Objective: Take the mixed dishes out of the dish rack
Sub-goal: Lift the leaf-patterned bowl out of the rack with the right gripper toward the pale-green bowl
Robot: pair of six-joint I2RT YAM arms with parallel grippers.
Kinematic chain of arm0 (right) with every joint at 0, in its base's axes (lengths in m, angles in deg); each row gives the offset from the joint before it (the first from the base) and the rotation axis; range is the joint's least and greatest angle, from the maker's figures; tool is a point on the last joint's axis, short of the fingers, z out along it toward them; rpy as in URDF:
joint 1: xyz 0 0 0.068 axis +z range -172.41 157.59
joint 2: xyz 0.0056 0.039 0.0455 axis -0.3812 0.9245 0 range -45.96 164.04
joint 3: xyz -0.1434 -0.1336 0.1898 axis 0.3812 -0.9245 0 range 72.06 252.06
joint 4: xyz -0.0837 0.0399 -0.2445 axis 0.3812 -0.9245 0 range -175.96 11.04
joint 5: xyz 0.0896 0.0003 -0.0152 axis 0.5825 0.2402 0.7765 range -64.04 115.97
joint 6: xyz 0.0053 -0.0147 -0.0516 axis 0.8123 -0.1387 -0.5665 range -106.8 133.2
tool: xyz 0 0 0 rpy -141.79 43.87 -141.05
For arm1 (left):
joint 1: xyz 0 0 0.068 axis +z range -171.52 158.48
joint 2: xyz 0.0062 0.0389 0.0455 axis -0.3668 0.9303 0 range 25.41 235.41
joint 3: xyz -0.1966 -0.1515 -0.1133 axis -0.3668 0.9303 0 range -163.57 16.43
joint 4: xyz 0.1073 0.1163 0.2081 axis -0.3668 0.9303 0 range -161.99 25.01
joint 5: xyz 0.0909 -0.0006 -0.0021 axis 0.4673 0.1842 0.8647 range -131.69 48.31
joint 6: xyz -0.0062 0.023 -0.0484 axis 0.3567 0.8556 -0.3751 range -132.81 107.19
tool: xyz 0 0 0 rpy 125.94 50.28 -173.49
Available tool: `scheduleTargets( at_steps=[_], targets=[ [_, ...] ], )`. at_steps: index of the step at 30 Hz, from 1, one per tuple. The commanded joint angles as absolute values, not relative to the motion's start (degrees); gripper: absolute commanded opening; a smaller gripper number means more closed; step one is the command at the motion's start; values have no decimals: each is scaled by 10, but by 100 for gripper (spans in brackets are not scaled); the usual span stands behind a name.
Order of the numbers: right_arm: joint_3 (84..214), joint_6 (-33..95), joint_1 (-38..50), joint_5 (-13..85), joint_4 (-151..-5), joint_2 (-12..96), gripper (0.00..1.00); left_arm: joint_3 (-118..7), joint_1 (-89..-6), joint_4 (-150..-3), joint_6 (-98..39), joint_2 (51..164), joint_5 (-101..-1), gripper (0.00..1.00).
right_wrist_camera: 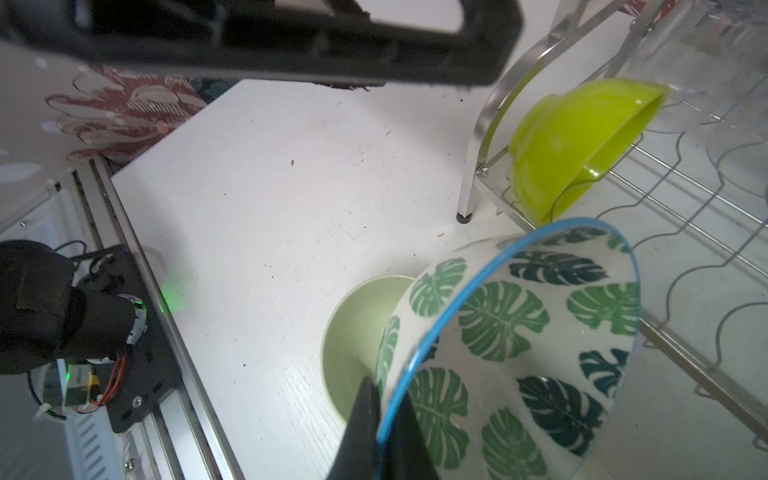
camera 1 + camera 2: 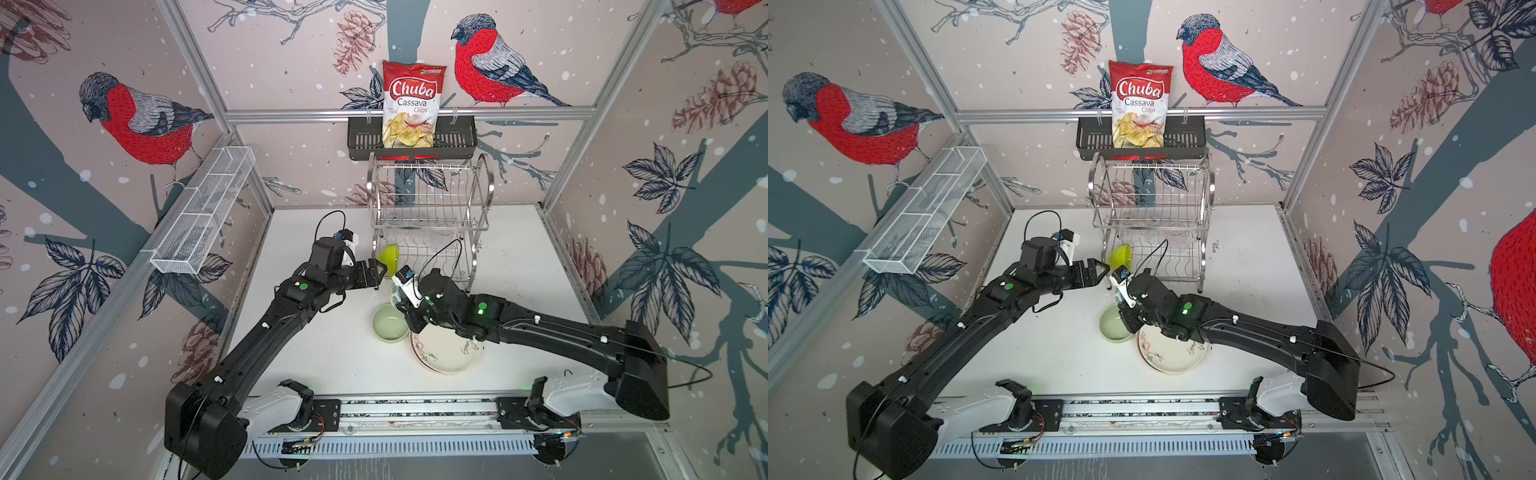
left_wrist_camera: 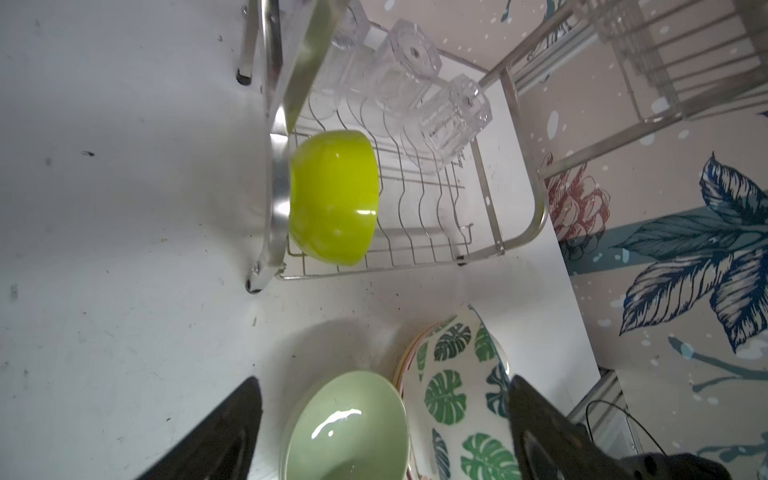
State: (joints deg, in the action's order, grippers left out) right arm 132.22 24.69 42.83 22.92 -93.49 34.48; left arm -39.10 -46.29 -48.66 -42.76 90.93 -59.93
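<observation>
The 2-tier shiny steel wire dish rack [image 2: 487, 183] is partly unloaded. Its upper tier looks bare in both top views. On the lower tier a glossy lime-green bowl [image 2: 390, 254] lies on its side against the end frame, and 3 clear faceted tumblers [image 3: 451, 116] lie further in.

Already out on the white tabletop [image 2: 311, 353] are a pale green bowl [image 2: 390, 328], upright, and just beside it a cream plate with dark doodles [image 2: 449, 357]. Pinkish rims under it in the left wrist view suggest more plates stacked there, though I cannot count them.

The right pincer [image 1: 376, 399] is clenched on the blue rim of a white bowl printed with green leaves [image 1: 519, 340], held tilted above the plate and next to the pale green bowl. The left pincer [image 2: 380, 272] is released, jaws wide with nothing between them, facing the lime bowl.

By my reckoning 4 pieces are left to lift out, and the leaf bowl is not yet set down.
</observation>
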Motion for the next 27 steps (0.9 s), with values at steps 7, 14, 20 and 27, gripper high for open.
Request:
scheduleTargets(
  at_steps=[7, 14, 20, 27],
  targets=[
    [1409, 170, 480, 167, -1026, 424, 0, -388, -509, -439, -416, 915, -649, 92],
    [1431, 159, 493, 130, -1030, 432, 0, -385, -510, -391, -396, 918, -616, 89],
    [1431, 156, 491, 155, -1035, 409, 0, -395, -471, -380, -378, 898, -591, 89],
    [1443, 151, 496, 196, -1059, 391, 0, -454, -423, -367, -365, 928, -627, 89]
  ],
)
